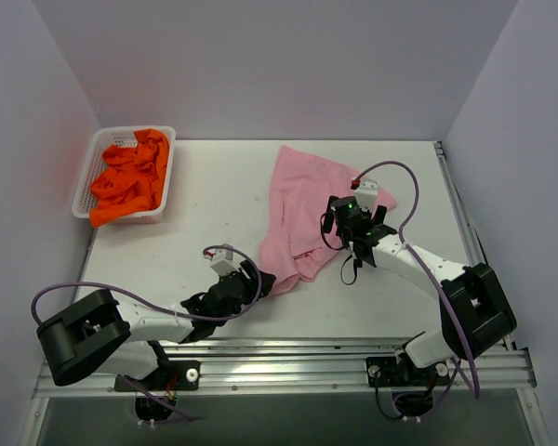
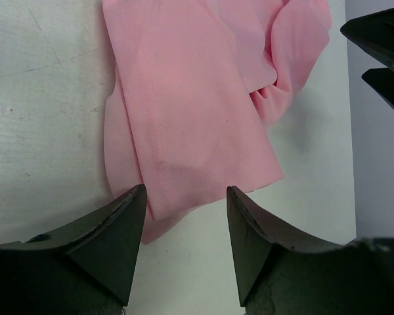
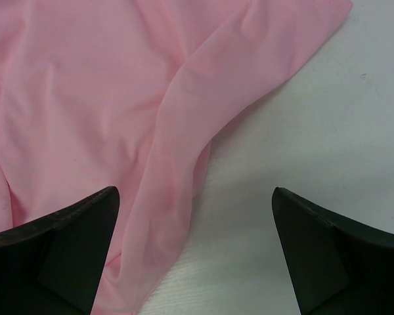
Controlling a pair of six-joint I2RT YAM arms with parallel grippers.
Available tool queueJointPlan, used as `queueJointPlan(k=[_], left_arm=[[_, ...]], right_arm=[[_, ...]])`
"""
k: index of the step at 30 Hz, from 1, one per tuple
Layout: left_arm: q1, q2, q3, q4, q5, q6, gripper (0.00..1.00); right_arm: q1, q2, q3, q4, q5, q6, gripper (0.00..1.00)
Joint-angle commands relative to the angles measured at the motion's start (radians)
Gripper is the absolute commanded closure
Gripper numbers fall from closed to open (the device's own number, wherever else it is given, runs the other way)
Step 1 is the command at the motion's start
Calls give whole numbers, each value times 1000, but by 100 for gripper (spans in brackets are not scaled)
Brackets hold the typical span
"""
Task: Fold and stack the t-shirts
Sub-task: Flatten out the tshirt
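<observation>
The light pink t-shirt (image 1: 302,209) lies rumpled on the white table, right of centre. Several bright orange t-shirts (image 1: 128,177) are piled in the basket at the back left. My left gripper (image 1: 260,282) is open at the pink shirt's near left corner; in the left wrist view that corner (image 2: 184,131) lies just ahead of the gripper (image 2: 186,197), not held. My right gripper (image 1: 352,206) is open over the pink shirt's right side; in the right wrist view the gripper (image 3: 194,200) straddles a fold of the cloth (image 3: 171,164).
A white plastic mesh basket (image 1: 164,190) stands at the back left of the table. White walls enclose the table on three sides. A metal rail (image 1: 288,362) runs along the near edge by the arm bases.
</observation>
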Motion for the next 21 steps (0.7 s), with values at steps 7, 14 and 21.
queueJointPlan(k=[7, 14, 21], left_arm=[[-4, 93, -8, 87, -23, -8, 39], [-4, 142, 24, 127, -23, 17, 39], [-4, 47, 54, 15, -36, 38, 39]], right_arm=[[7, 1, 34, -14, 38, 17, 3], [8, 1, 33, -14, 38, 17, 3], [11, 6, 33, -14, 38, 17, 3]])
